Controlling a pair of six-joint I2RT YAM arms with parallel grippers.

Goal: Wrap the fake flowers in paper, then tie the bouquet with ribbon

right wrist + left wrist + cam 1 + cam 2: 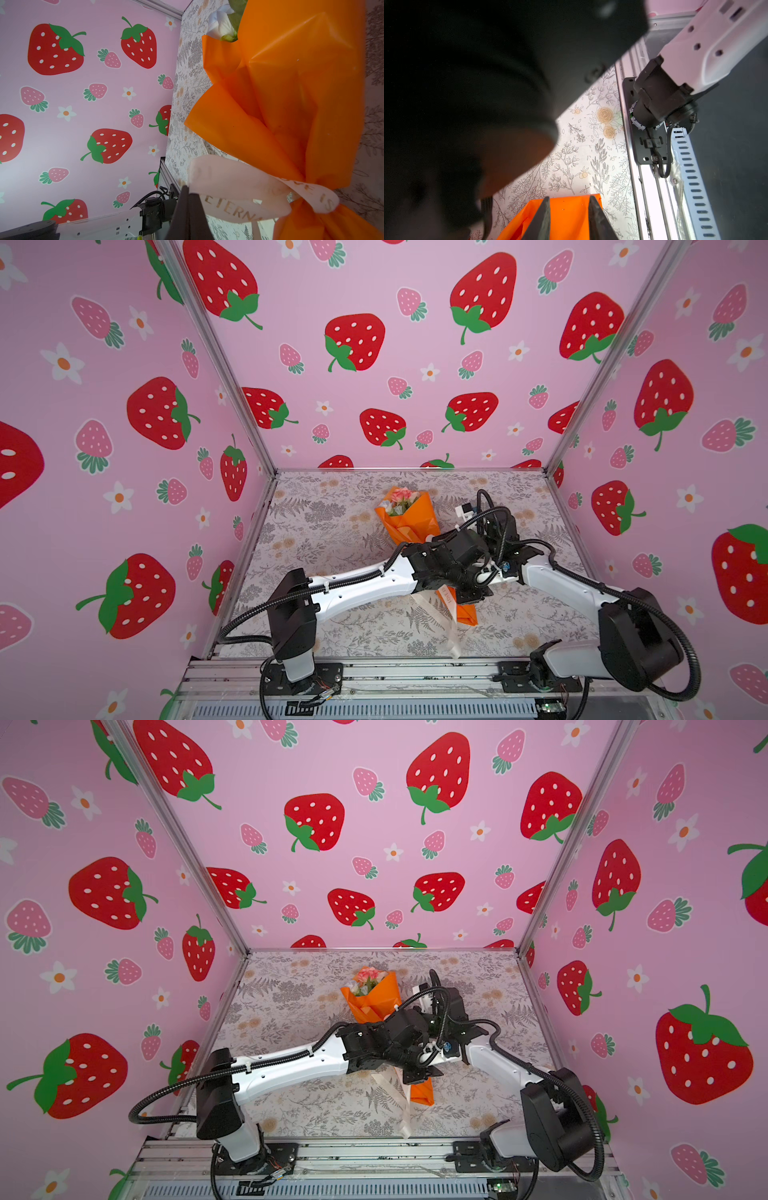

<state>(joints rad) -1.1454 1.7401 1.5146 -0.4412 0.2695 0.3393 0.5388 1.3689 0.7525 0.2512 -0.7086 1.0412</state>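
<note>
Your bouquet of fake flowers (401, 498) is lying flat on the floral table (328, 526), heads pointing toward the back wall (415, 414), sitting inside the orange wrap (411, 524). Both arms are crossing over its middle in both top views, hiding the neck there. The cream ribbon (239, 182) is looping round the wrap's pinched neck, loose end trailing toward the table's front edge. Your right gripper (188, 190) is pinching that ribbon, fingers pressed together on it. Your left gripper (569, 202) is hanging over the wrap's stem end, fingers standing apart, gripping nothing. Can't tell if it's touching the wrap.
</note>
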